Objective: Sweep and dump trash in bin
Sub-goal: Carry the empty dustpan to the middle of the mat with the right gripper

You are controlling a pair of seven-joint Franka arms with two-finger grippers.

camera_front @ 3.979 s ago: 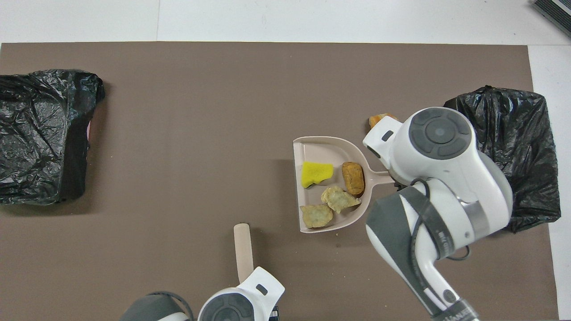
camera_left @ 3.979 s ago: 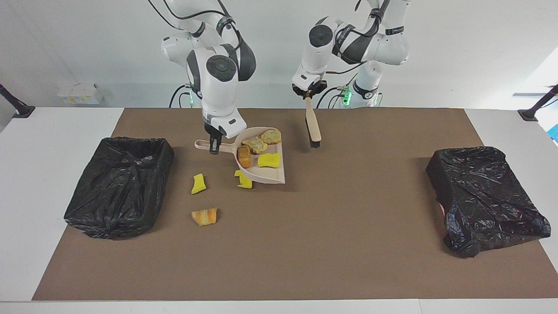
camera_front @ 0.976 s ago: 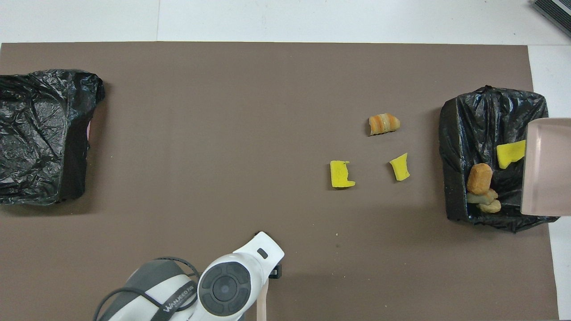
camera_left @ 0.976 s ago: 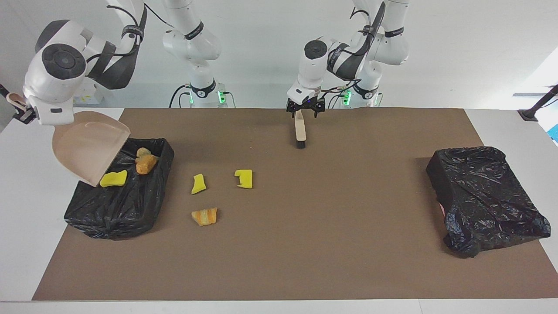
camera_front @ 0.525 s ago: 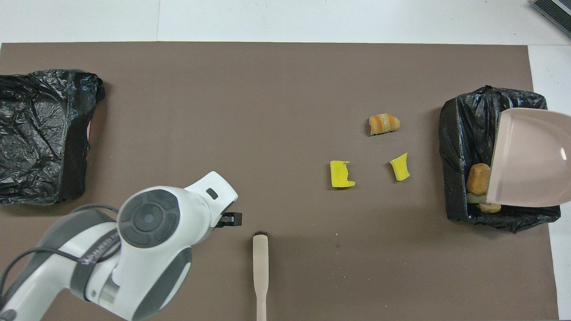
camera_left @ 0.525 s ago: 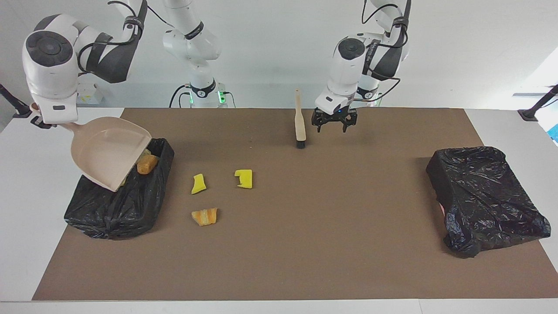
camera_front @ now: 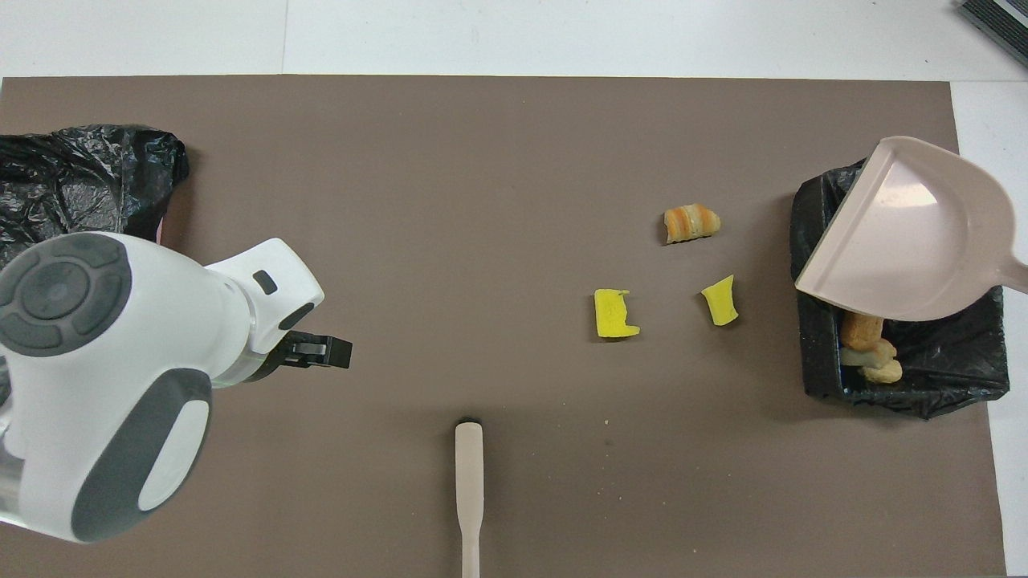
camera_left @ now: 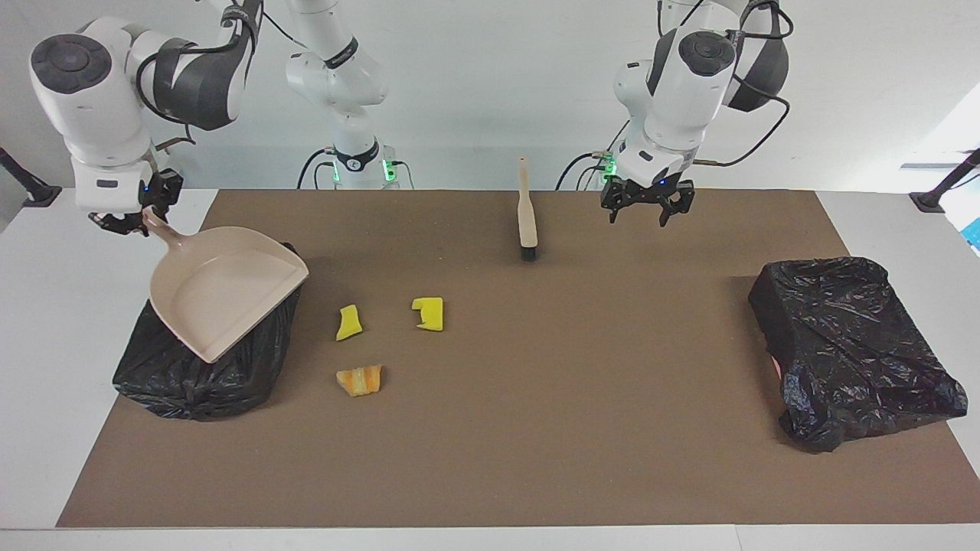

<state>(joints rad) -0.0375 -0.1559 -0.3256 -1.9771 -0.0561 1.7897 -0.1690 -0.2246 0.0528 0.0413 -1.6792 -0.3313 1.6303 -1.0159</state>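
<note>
Hiding binned trash (camera_front: 867, 351) from facing view, dustpan (camera_left: 222, 287)

White arms (camera_left: 99, 84), grey joints, black cables

- The facing view looks from high across the surface toward both robots, taking in the whole brown mat (camera_left: 536, 428) and the arm bases at the top.
- The overhead view looks steeply down from above the robots' end, closer in, cropping the mat's near edge.
- Both share the brush (camera_left: 527, 214) (camera_front: 468, 490), the two black-lined bins (camera_left: 850, 344) (camera_front: 899, 377), the dustpan (camera_left: 222, 287) (camera_front: 907, 233) and the loose scraps, turned half a turn between them.
</note>
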